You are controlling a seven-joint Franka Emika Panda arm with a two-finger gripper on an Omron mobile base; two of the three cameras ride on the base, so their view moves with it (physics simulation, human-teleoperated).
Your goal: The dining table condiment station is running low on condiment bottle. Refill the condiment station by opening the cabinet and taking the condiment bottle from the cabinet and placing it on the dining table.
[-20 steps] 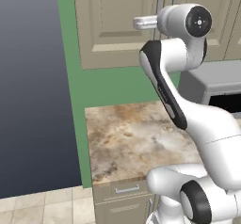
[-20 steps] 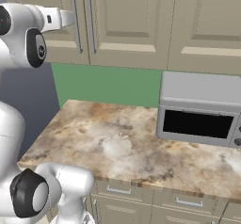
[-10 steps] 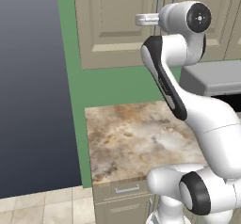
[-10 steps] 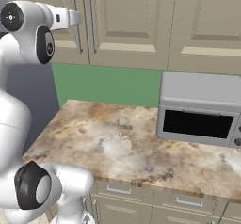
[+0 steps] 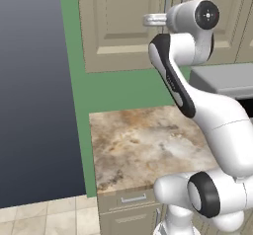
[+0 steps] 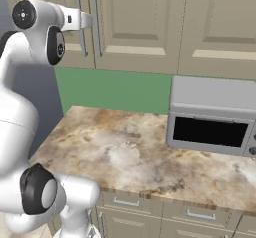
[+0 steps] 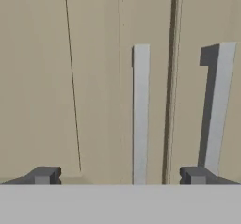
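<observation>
hand (image 7: 120,175) is raised to the cabinet (image 6: 140,22), its two dark fingertips spread wide and holding nothing, the tips facing the door panels with a gap left between them and the wood. in the hand view two vertical silver bar handles show: the left handle (image 7: 140,115) sits between the fingertips, slightly right of their midpoint, and the right handle (image 7: 217,108) stands just above the right fingertip, past the seam where the two doors meet. both doors look closed, so the condiment bottle cannot be seen; it is presumably behind them on the shelf, though nothing here confirms which side. the step in hand appears to be the reach for a handle. to do it well, i would pick one bar, most likely the left one since it already lies inside the spread, centre it between the fingertips, go straight in until the tips pass either side of the bar, then press them together before pulling. the pull should follow the door's swing around its hinge, not a straight line back, or the bar may slip out. below, the marble desk (image 6: 135,152) carries a grey microwave (image 6: 212,117) on its right side. no brand, label or writing is readable anywhere.
</observation>
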